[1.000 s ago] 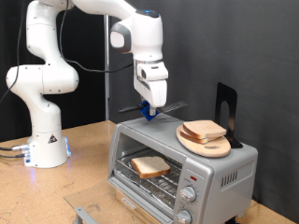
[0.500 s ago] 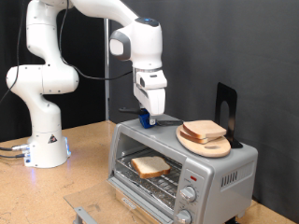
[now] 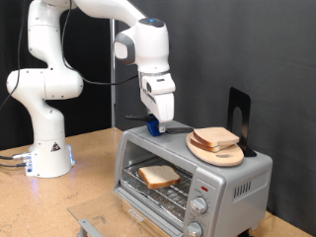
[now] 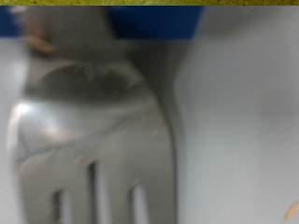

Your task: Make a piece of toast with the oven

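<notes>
piece of toast (image 3: 158,177) lying on the wire rack inside the open oven (image 3: 237,178); claw (image 3: 156,120) just above the oven roof, open over a blue-handled fork (image 4: 93,140). round wooden board (image 3: 219,154) with spare bread slices (image 3: 215,138) beside it, black stand (image 3: 238,117) behind. wooden counter (image 3: 89,168), dark backdrop.

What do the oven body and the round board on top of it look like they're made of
The oven body looks like brushed silver metal, with a dull grey sheen on its top and front. The round board under the spare bread slices looks like pale, unglossed wood, though no grain shows at this size.
</notes>
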You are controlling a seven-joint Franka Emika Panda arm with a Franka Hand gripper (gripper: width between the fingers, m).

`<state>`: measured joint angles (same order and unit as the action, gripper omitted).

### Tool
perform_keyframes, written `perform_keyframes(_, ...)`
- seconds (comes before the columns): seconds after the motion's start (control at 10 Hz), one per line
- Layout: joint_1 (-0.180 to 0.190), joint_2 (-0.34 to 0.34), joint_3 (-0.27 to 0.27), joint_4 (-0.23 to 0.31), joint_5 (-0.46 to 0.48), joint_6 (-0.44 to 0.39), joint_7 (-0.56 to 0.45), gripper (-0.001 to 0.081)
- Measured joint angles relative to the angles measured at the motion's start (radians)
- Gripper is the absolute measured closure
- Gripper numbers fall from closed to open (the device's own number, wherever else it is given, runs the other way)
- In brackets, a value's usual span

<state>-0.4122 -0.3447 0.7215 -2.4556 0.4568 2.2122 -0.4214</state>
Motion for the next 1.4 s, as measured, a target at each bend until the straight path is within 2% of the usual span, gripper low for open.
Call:
perform_keyframes(0.2, 0.007, -0.033, -0.051, 0.008, 0.082, -0.004, -0.086, -0.0002)
perform_keyframes(0.3, 0.007, -0.052, -0.081, 0.018, 0.105, -0.035, -0.121, -0.0002)
perform_keyframes(0.5, 0.008, -0.072, -0.14, 0.055, 0.109, -0.153, -0.188, -0.0002)
perform_keyframes(0.6, 0.007, -0.072, -0.135, 0.05, 0.109, -0.139, -0.179, -0.0002)
perform_keyframes(0.7, 0.013, -0.075, -0.144, 0.042, 0.147, -0.136, -0.231, -0.0002)
perform_keyframes(0.9, 0.019, -0.093, -0.237, 0.03, 0.22, -0.235, -0.413, -0.0002)
perform_keyframes(1.0, 0.014, -0.097, -0.285, 0.029, 0.222, -0.287, -0.479, -0.0002)
perform_keyframes(1.2, -0.008, -0.096, -0.36, 0.026, 0.217, -0.332, -0.581, -0.0002)
perform_keyframes(1.3, -0.013, -0.089, -0.376, 0.027, 0.217, -0.351, -0.616, -0.0002)
perform_keyframes(1.4, -0.014, -0.089, -0.371, 0.027, 0.217, -0.348, -0.607, -0.0002)
